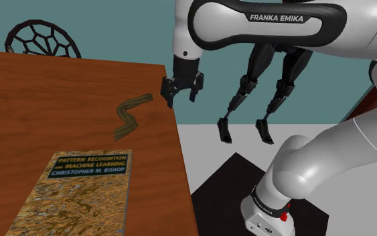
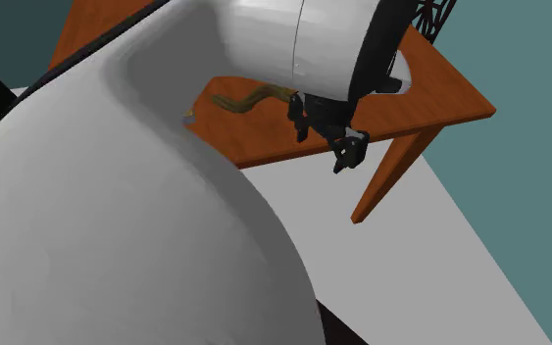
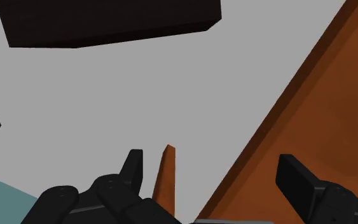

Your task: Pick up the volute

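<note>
The white arm (image 1: 274,27) is arched out from its stand toward the brown table (image 1: 59,87), and it is judged to be carried high so that the hand can be lowered onto the top from above. A large book (image 1: 80,194) is laid flat on the table toward the shoulder view's lower left, well apart from the hand, and no part in the task is expected of it. The black gripper (image 1: 182,96) is hung just at the table's edge and pointed downward. In the wrist view the grey floor (image 3: 139,95) and a table leg (image 3: 166,175) are seen past it, so it is judged to be held slightly off the top rather than over it. Its fingers (image 3: 133,164) are spread wide apart and nothing is gripped between them. The volute (image 1: 129,115), a wavy olive-brown strip, is laid flat on the table between the book and the gripper. Its nearer end is close beside the fingers but is neither touched nor enclosed, so a shift inward over the table is thought to be needed before closing.
</note>
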